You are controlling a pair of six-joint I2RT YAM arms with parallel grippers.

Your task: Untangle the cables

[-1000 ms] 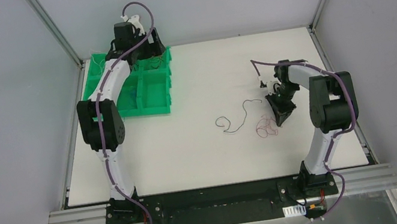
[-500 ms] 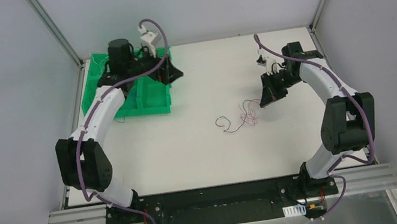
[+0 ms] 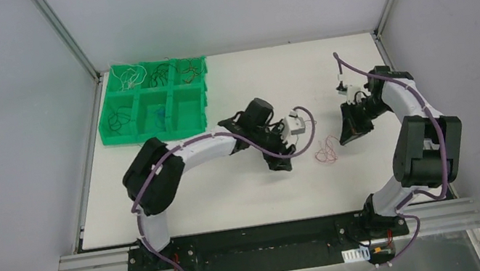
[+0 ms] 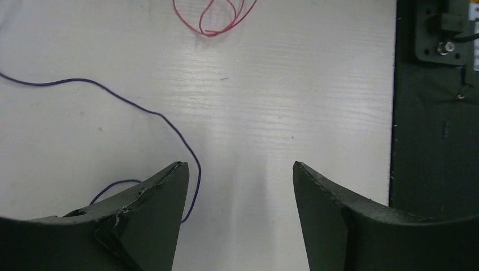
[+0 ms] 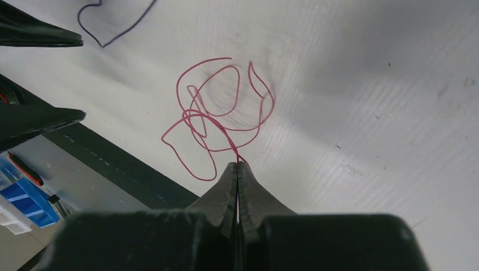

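A red cable (image 5: 220, 113) lies in loose loops on the white table; it also shows in the top view (image 3: 328, 151). My right gripper (image 5: 237, 165) is shut on one strand of it, right of the loops in the top view (image 3: 349, 138). A blue cable (image 4: 135, 101) lies apart from the red one and curls beside the left finger of my left gripper (image 4: 240, 166). That gripper is open and empty, low over the table middle (image 3: 279, 160). The blue cable's end shows in the right wrist view (image 5: 113, 28). In the top view the left gripper hides it.
A green tray (image 3: 190, 118) with several compartments stands at the back left and holds more thin cables, white, black and blue. The black base rail (image 4: 435, 113) runs along the table's near edge. My left gripper's fingers (image 5: 34, 121) show left of the red loops.
My left arm has swung from the green tray to the table middle, over the blue cable. My right gripper has dragged the red cable to the right, away from the blue one.
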